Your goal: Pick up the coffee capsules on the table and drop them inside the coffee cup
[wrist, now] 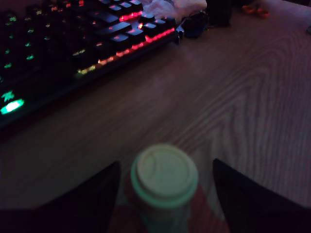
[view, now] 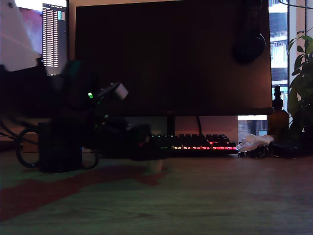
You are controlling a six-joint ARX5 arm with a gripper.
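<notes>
straddling the cream-white capsule (wrist: pixel 164 180), the gripper (wrist: pixel 165 194) has its jaws wide open, one on each side of the pod with a gap both ways, holding nothing. the pod stands upright on the desk (wrist: pixel 243 97), long axis vertical, flat round end up, near the keyboard (wrist: pixel 97 39). the risk, as i judge it: an off-centre close would tip or squirt this smooth tapered pod away. the coffee cup (view: pixel 59 147) stands at the exterior view's left.

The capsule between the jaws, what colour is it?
Cream-white, tinted faintly green by the dim light; the capsule shows best in the wrist view.
</notes>
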